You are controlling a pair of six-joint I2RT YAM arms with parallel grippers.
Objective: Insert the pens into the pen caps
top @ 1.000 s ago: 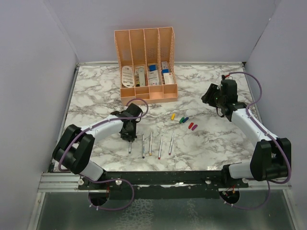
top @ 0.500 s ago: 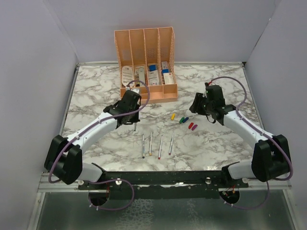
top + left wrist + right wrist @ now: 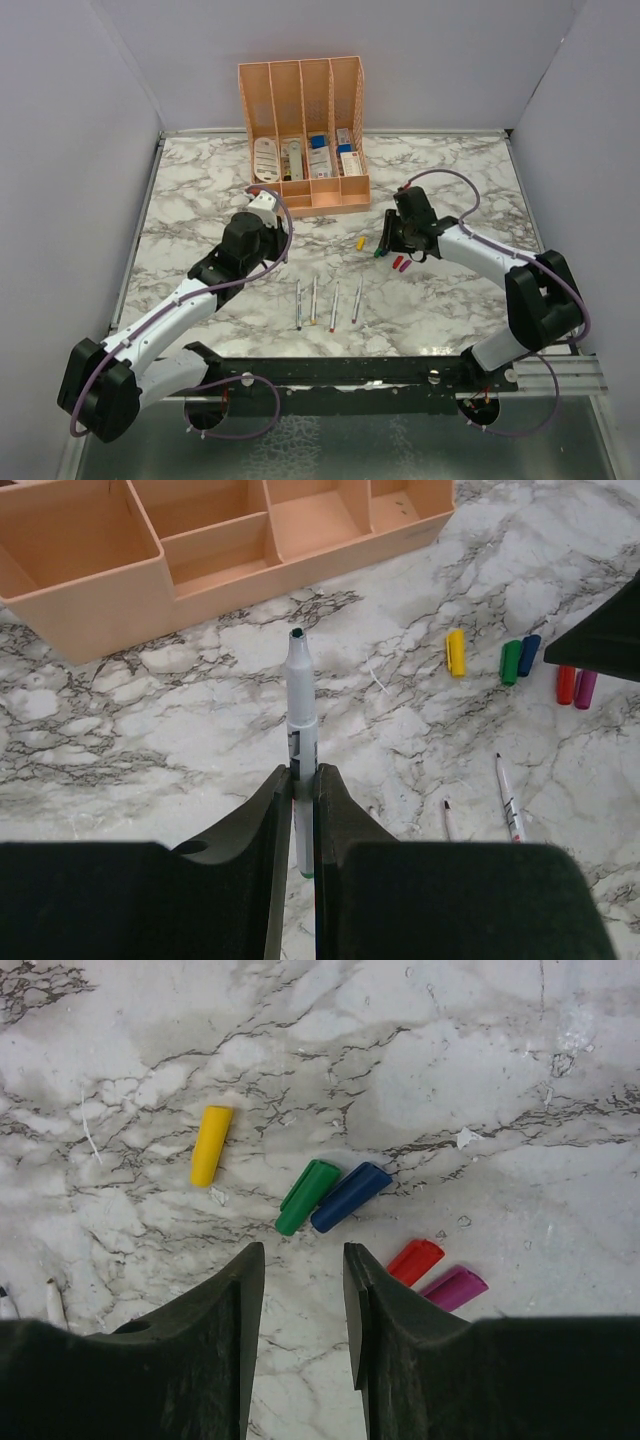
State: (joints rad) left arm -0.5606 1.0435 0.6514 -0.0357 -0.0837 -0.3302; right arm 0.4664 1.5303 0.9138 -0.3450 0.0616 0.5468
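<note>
From the top camera I see four pens [image 3: 314, 302] lying side by side on the marble table [image 3: 200, 180], near my edge and between the two arms. Just beyond them to the right, the five caps [image 3: 398, 263] sit in a loose cluster, and the peach organiser [image 3: 303, 135] stands toward the far side of the table. The left arm reaches to a spot just in front of the organiser, while the right arm bends inward so its wrist hangs over the caps. On the left wrist camera, the left tool [image 3: 303, 775] is clamped tight on the green-tipped pen [image 3: 301, 695], pinching its lower barrel. The rest of the pen sticks out ahead of the fingers, dark tip leading, toward the organiser's front wall. I cannot tell how high it rides above the table. The caps show off to the right in this view, and two of the lying pens peek in at lower right. On the right wrist camera, the right tool [image 3: 304, 1250] stands partly open with nothing between its fingers. Just ahead of the gap, the green cap [image 3: 308, 1196] and blue cap [image 3: 350, 1196] lie touching. The yellow cap [image 3: 211, 1145] lies apart to their left. The red cap [image 3: 414, 1261] and magenta cap [image 3: 455, 1288] lie together beside the right-hand finger.
</note>
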